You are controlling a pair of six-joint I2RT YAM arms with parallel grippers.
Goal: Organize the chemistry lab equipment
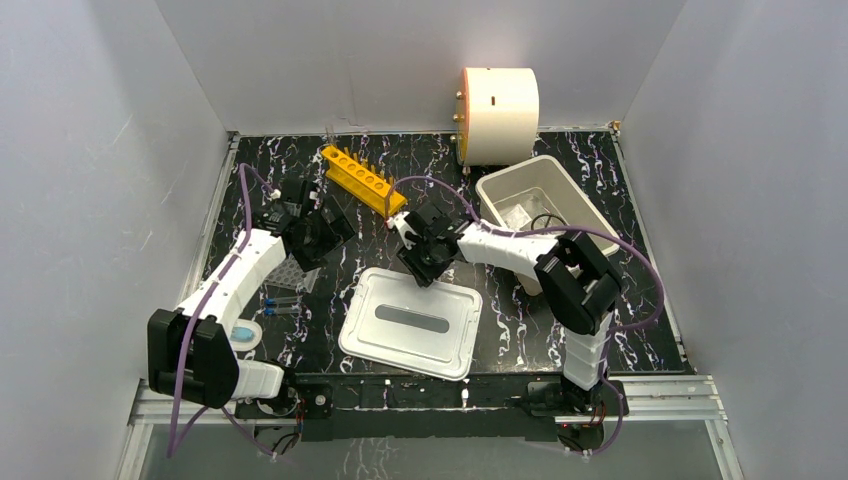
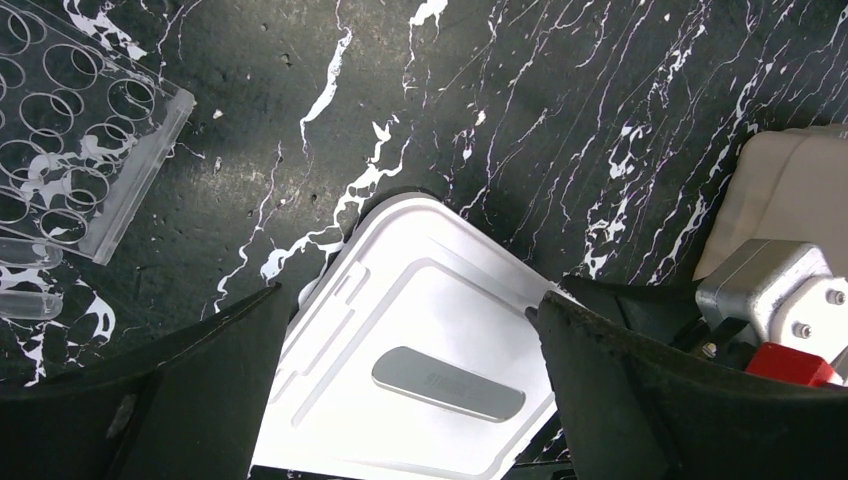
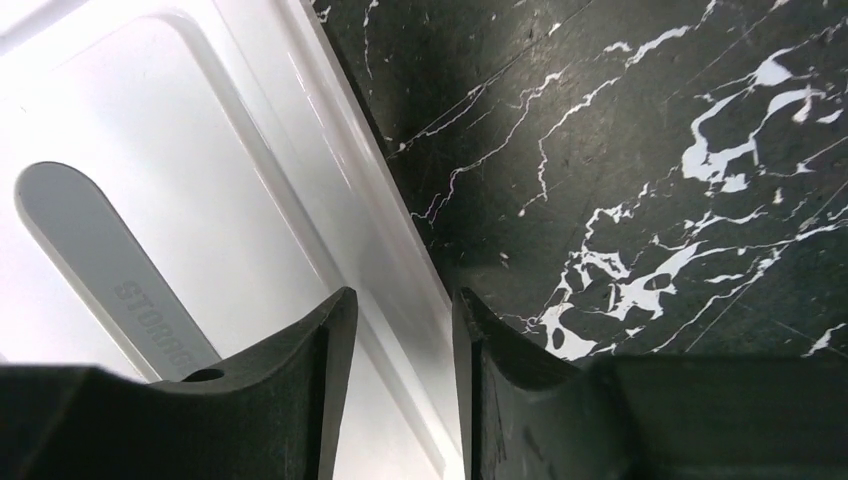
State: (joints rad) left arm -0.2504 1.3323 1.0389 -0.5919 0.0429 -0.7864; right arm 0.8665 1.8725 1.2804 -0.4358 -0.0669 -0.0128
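Two fingers of my left gripper point(image 2: 410, 300) stand wide apart, empty, near the clear plastic well plate point(image 2: 70, 150). My right gripper point(image 3: 402, 300) straddles the rim of the flat white rectangular lid point(image 3: 230, 170); whether it pinches, I cannot tell.

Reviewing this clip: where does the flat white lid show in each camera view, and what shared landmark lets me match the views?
Top external: the flat white lid lies flat at the lower centre of the picture.
Left wrist: the lid fills the lower centre, with one corner pointing up-frame.
Right wrist: the lid covers the left side, its rim running diagonally.
Shared landmark: the lid's grey handle strip, visible in all three.
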